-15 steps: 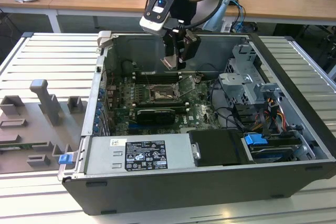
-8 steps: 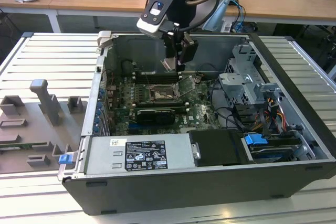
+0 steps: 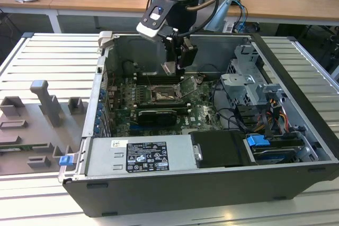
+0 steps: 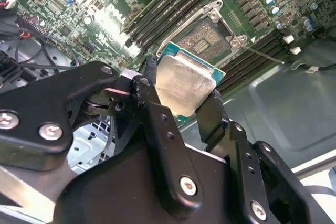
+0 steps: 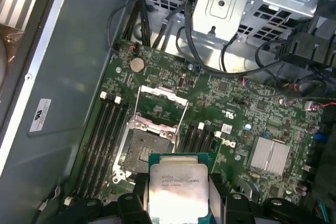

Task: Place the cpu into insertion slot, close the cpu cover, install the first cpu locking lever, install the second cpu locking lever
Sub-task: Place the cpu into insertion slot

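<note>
Your tool [image 4: 184, 90] is pinching the chip [image 4: 181, 85] by two opposite edges. In the exterior view it hangs inside the open computer case [image 3: 175, 189], which lies on its side on the slatted desk [image 3: 37, 205]. Look at the green circuit board [image 5: 236, 103] on the case floor. There the socket [image 5: 143, 150] sits between rows of black memory slots [image 5: 107, 135], and its dark centre is uncovered. In the first wrist view you can see its metal cover [image 5: 157, 92] swung up and open, hinged along one edge of the socket. The chip is held off the board, above and just beside the socket, not yet seated. Its pale metal face shows in both wrist views.
</note>
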`<state>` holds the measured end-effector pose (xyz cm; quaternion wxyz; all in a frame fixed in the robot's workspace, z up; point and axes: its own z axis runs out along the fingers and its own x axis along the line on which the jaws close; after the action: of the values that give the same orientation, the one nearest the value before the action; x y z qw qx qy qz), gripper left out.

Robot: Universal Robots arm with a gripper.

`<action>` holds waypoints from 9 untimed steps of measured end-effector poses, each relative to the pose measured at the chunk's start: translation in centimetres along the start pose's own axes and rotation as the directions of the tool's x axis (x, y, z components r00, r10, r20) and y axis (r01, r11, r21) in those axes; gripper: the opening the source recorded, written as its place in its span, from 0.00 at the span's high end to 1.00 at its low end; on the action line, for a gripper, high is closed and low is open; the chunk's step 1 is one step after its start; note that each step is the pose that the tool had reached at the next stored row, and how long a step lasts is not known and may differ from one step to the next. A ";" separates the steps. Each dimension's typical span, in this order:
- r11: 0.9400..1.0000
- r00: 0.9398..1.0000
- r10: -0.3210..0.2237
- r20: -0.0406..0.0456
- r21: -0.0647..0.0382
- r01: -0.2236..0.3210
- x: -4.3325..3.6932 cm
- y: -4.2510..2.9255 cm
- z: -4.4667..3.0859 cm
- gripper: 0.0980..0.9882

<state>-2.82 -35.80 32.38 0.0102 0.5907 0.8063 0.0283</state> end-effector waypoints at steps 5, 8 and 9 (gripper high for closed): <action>1.000 1.000 0.010 -0.001 0.004 -0.010 0.00 -0.01 0.19 0.50; 1.000 1.000 0.014 0.000 0.004 -0.014 -0.01 -0.01 0.26 0.50; 1.000 1.000 0.015 0.000 0.004 -0.015 -0.01 -0.01 0.28 0.50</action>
<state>-2.82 -35.80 32.11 0.0089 0.5969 0.8018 0.0270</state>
